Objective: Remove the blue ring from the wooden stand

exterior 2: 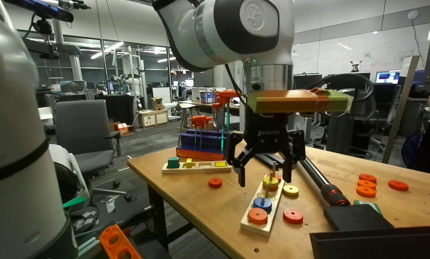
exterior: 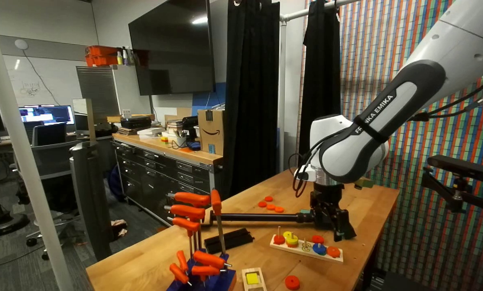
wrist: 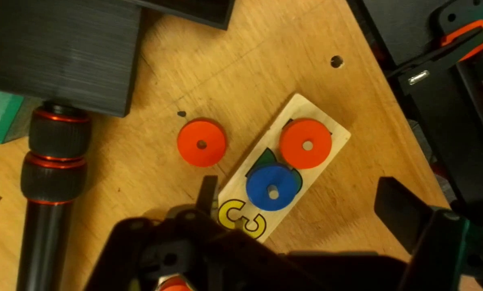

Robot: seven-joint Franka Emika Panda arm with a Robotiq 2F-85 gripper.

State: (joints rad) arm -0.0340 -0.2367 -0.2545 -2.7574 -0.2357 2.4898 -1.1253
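The tool [exterior 2: 264,176] hangs above the wooden stand [wrist: 303,108], its two fingers [exterior 2: 241,178] spread wide, with nothing held between them. In the wrist view, the blue ring [wrist: 272,178] is framed between the fingertips but nearer to one than to the other, so a small sideways correction seems to be needed before any descent. The ring is threaded on its peg [wrist: 273,192], whose tip is seen through the hole; whether another piece is hidden beneath cannot be told. The closing line of the fingers is set at a slant to the stand, and a slight turn would probably be rewarded, so that the ring is taken squarely across the stand's width. Along the stand it is flanked, almost edge to edge, by an orange ring [wrist: 298,141] and, on the opposite side, by a bare peg [exterior 2: 267,190]; both are best kept outside the grip. Beside the stand a loose red ring [wrist: 201,134] lies on the table [wrist: 245,72] and could be pressed by a fingertip that is lowered too wide. Once the rim has been pinched, a straight, slow lift should be made until the peg is cleared; by tilting, the ring might be jammed.
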